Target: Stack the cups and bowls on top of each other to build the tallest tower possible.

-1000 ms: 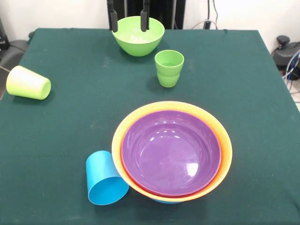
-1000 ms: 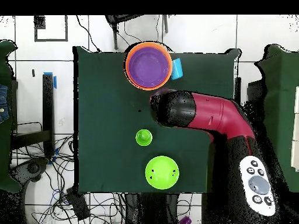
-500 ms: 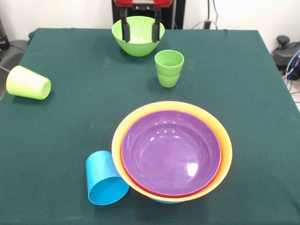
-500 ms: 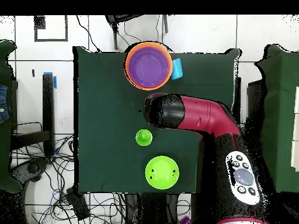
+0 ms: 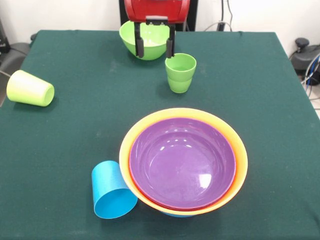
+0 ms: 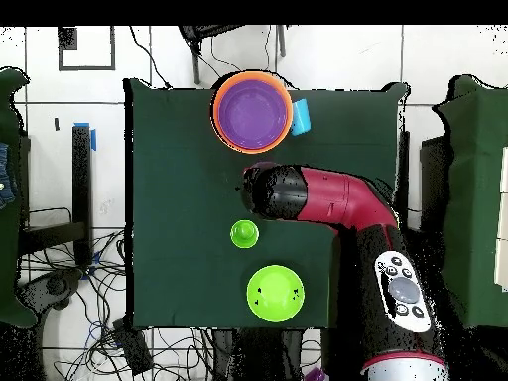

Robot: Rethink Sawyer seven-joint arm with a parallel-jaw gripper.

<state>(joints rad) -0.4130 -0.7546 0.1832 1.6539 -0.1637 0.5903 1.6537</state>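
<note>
while the tower (image 5: 183, 162) nests several bowls, three cups and the green bowl (image 5: 147, 38) remain loose; end effector (image 5: 155, 46) spread, empty.

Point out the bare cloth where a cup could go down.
Widest bare cloth lies picture-right of the green cup and tower. Another patch sits between the yellow cup, blue cup and tower. Crowded: the far edge, where the open tool hangs by the green bowl.

Open green table (image 5: 75, 145) at 9 o'clock of the tower (image 5: 183, 161), save a sky blue cup (image 5: 112, 191) touching its rim at 8 o'clock. At 12 o'clock, ridged green cup (image 5: 180, 72) upright, green bowl (image 5: 147, 38) beyond. Yellow-green cup (image 5: 29, 88) tipped over near the left edge.
</note>
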